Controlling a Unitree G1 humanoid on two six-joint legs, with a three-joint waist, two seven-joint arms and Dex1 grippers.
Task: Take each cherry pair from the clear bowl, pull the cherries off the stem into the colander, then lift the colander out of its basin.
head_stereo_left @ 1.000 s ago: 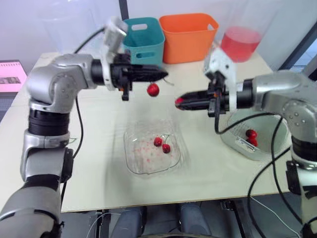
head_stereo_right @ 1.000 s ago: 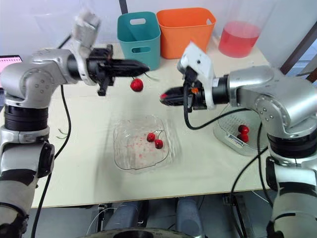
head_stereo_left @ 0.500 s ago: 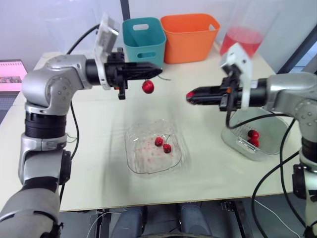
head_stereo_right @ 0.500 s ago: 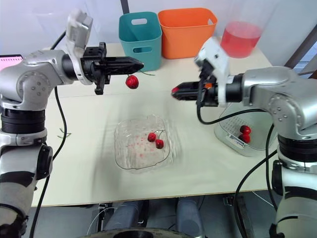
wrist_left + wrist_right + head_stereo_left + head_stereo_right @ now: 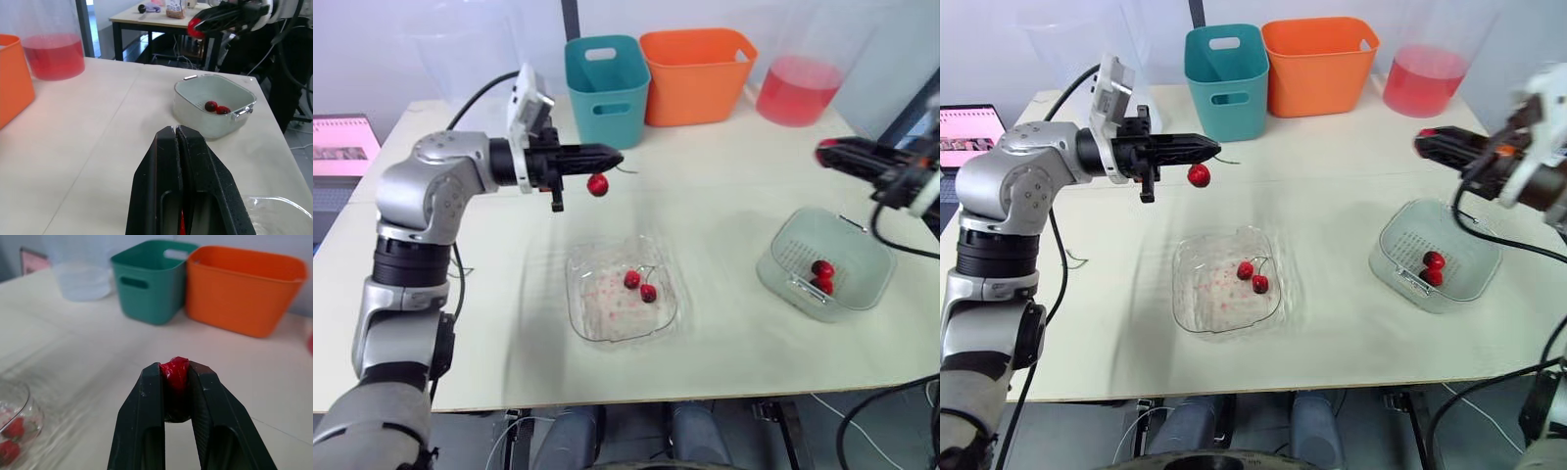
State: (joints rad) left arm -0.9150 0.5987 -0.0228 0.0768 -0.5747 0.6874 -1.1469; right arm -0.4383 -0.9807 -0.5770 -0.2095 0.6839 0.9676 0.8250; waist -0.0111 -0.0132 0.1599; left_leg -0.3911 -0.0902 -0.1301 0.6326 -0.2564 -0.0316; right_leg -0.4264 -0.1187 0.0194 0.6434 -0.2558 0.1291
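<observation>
My left gripper [image 5: 615,157] is shut on a stem with one red cherry [image 5: 597,184] hanging from it, above the table behind the clear bowl [image 5: 590,318]. A cherry pair [image 5: 640,285] lies in that bowl. My right gripper [image 5: 1423,144] is shut on a single cherry [image 5: 175,371] and hovers just behind the colander [image 5: 1393,233] at the right. The colander sits in its basin and holds two cherries [image 5: 1431,267]. In the left wrist view the left gripper [image 5: 174,131] has its fingers pressed together.
A teal bin [image 5: 602,73] and an orange bin [image 5: 698,70] stand at the back of the table. A container of pink liquid [image 5: 800,88] is at the back right. A clear tub [image 5: 83,281] sits at the back left. A screen [image 5: 967,122] lies off the left edge.
My right gripper has swung right with its cherry, from over the table's middle to behind the colander. The left gripper has kept its stem and hanging cherry and barely moved.
</observation>
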